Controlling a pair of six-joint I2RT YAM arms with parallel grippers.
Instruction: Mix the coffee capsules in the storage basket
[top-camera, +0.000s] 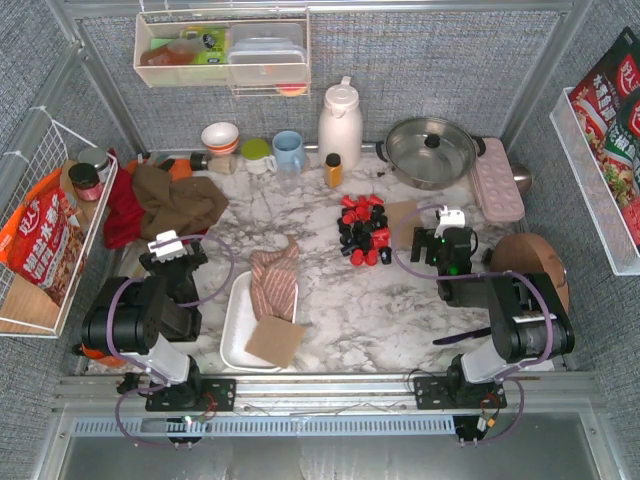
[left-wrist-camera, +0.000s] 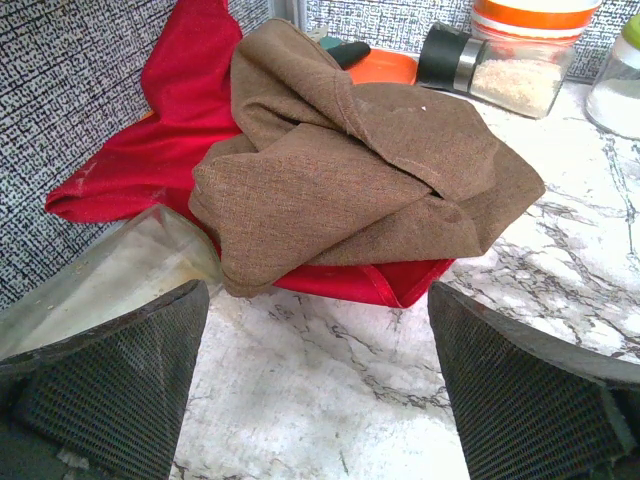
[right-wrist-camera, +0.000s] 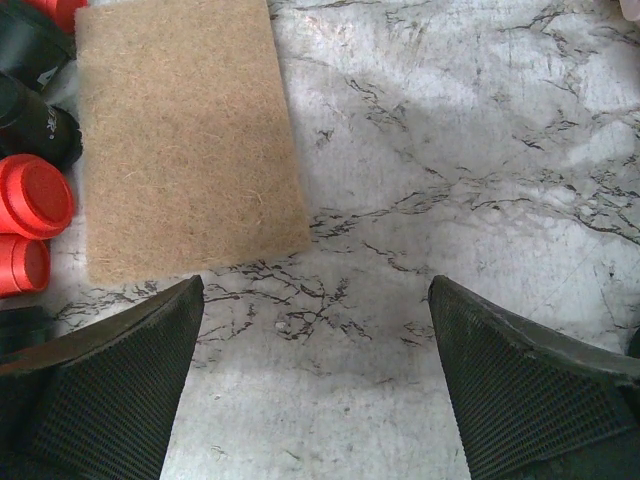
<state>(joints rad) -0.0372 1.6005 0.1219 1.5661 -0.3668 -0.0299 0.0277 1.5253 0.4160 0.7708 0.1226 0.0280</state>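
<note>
Brown cloth (left-wrist-camera: 370, 170): lying crumpled atop the red cloth (left-wrist-camera: 150, 130).
Left gripper (left-wrist-camera: 315, 300): hovering over the marble tabletop (left-wrist-camera: 330, 400), fingers spread, gripping nothing.
Spice shaker (left-wrist-camera: 500, 70): lying sideways behind.

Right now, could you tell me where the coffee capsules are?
In the top view the coffee capsules sit in a cluster on the table, right of centre, beside the tan mat, not in the storage basket.
</note>
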